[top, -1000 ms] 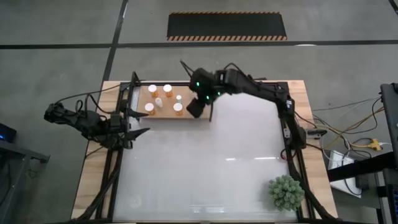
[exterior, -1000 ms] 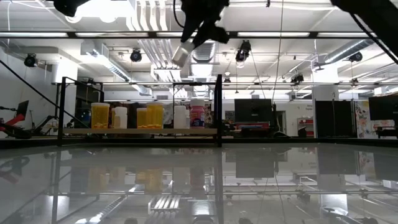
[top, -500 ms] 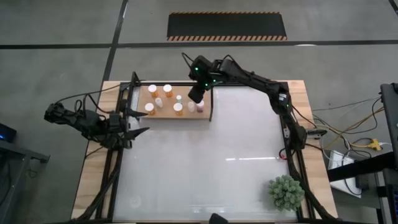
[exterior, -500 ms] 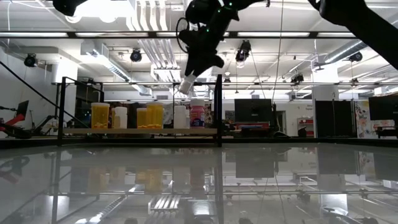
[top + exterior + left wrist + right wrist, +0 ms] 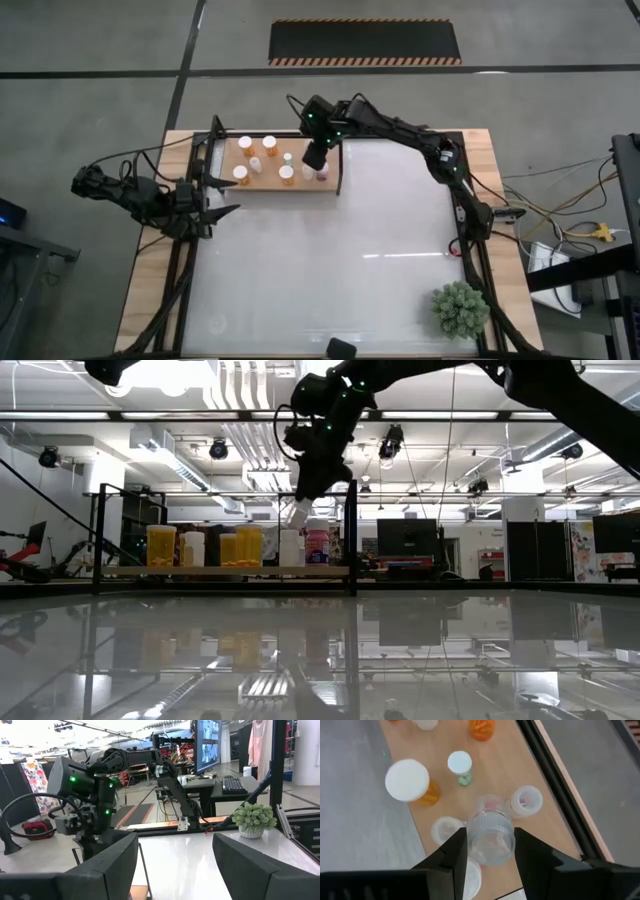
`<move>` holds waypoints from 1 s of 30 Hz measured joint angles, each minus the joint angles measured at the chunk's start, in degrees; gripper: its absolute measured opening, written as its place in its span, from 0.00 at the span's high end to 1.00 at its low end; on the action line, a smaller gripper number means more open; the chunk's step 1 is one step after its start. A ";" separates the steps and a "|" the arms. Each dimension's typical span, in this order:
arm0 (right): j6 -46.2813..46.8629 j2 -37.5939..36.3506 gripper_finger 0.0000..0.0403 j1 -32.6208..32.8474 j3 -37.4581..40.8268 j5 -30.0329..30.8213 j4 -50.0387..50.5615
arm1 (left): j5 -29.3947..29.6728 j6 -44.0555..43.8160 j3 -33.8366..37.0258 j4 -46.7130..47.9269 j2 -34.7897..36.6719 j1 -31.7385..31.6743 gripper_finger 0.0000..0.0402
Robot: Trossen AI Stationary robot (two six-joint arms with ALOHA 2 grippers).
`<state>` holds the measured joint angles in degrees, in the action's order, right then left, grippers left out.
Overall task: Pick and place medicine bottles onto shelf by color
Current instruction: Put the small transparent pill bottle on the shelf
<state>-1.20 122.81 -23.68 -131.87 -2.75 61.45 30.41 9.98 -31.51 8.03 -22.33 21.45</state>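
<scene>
The shelf (image 5: pixel 275 178), a pale wood board in a black frame, stands at the table's far left and carries several medicine bottles (image 5: pixel 246 145), orange and whitish, all upright with white caps. In the low view they stand in a row (image 5: pixel 238 548). My right gripper (image 5: pixel 316 159) hangs above the shelf's right end, shut on a clear whitish bottle (image 5: pixel 490 837). Below it stand a clear bottle (image 5: pixel 445 828) and a pink-tinted one (image 5: pixel 525 800). My left gripper (image 5: pixel 226 212) waits open and level at the table's left edge. My right gripper pinches the clear bottle by its two opposite sides (image 5: pixel 470 840) between its two fingers. It comes from above, slanting down from the table's right side. The bottle (image 5: pixel 299 514) hangs tilted below the fingers, clear of the shelf and the bottles on it.
A spiky green plant (image 5: pixel 460 308) stands at the table's near right corner. The frame's black upright (image 5: pixel 351 535) rises just right of the held bottle. A small dark object (image 5: pixel 341 348) lies at the near edge. The white tabletop (image 5: pixel 330 260) stretches between shelf and plant.
My right gripper has come down toward the shelf with the clear bottle, shifting slightly toward the table's far left, and has rolled at the wrist. The bottle has stayed in its fingers and now hangs just above the standing bottles at the shelf's right end.
</scene>
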 joint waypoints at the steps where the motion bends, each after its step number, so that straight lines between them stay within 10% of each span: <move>1: -0.93 0.21 0.69 0.00 0.00 -0.01 -0.01 | 0.00 0.00 0.00 0.06 0.00 0.00 0.40; 30: -4.55 5.84 0.65 0.00 0.26 1.51 -0.94 | 0.04 0.79 0.00 0.33 0.11 0.00 0.40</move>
<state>-5.75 128.65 -23.68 -131.61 -1.23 60.51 30.46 10.76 -31.51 8.36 -22.22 21.45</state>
